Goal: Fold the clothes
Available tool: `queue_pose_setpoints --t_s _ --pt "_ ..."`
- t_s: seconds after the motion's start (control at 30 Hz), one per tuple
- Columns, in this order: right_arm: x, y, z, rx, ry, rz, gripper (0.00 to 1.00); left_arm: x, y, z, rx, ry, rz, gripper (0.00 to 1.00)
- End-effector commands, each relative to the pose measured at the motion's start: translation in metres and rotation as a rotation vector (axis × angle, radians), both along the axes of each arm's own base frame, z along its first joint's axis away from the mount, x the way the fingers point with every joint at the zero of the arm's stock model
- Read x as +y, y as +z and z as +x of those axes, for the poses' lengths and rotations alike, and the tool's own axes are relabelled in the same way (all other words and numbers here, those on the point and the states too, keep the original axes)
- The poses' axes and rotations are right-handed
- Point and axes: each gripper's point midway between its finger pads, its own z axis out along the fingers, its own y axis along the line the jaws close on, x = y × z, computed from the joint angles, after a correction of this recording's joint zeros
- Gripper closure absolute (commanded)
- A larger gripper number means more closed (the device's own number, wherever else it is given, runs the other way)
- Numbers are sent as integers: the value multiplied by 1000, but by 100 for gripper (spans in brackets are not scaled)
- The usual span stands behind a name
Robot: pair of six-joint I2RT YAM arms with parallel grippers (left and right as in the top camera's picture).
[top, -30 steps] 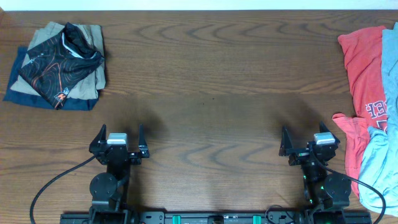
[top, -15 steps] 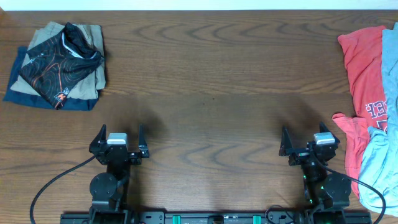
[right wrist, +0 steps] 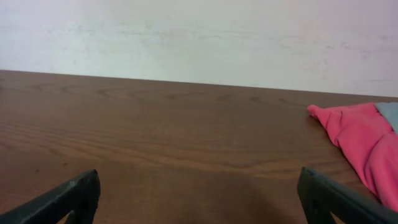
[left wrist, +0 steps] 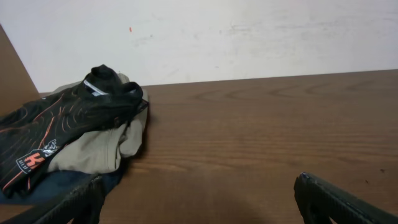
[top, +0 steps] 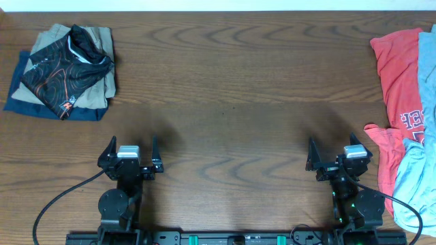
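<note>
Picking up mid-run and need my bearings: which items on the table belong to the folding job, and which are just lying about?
Job: black jersey, folded atop the far-left stack; left end effector and right end effector, both open.
Also part of the job: khaki garment and navy garment beneath it; red shirt and light blue garment at right.

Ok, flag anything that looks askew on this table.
The black jersey lies diagonally across the beige garment beneath, its collar bunched up. The red shirt at the right edge lies crumpled, unfolded.
</note>
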Motion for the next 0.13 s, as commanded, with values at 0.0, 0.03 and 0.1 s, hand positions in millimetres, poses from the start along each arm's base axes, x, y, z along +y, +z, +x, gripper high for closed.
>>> queue_pose_setpoints --t_s 0.0,0.03,0.1 --pt "2 0 -1 -2 9 -10 1 5 -17 -1 53 22 24 2" --pt "2 0 -1 -2 9 -10 1 5 -17 -1 53 22 24 2" --pt "2 0 -1 -2 9 -10 1 5 -17 -1 53 22 24 2"
